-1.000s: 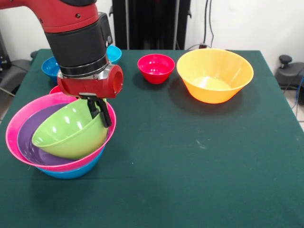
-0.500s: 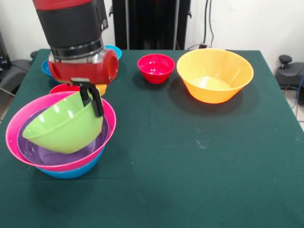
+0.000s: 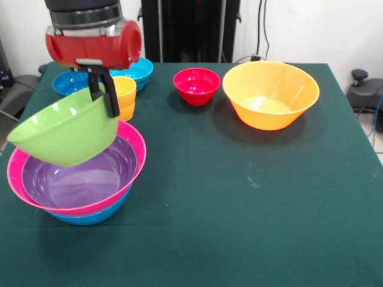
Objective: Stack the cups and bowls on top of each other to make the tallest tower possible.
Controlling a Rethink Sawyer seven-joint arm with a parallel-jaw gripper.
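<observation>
Front view: nearest, at the worktop's point(image 3: 251, 227) front left corner, sits the tower point(image 3: 78, 185), a purple bowl point(image 3: 81, 176) nested in a pink bowl point(image 3: 133, 140) on a blue bowl point(image 3: 90, 216). The purple bowl is empty now; the green bowl point(image 3: 63, 136), which lay inside it a second ago, hangs tilted above its left rim, lifted clear. The gripper point(image 3: 103, 95) has its jaws clamped on the green bowl's rim and has risen. Behind stands the yellow-orange cup point(image 3: 124, 95). Farther back are two blue bowls point(image 3: 67, 82), a red bowl point(image 3: 196, 85) and an empty orange bowl point(image 3: 270, 95).
</observation>
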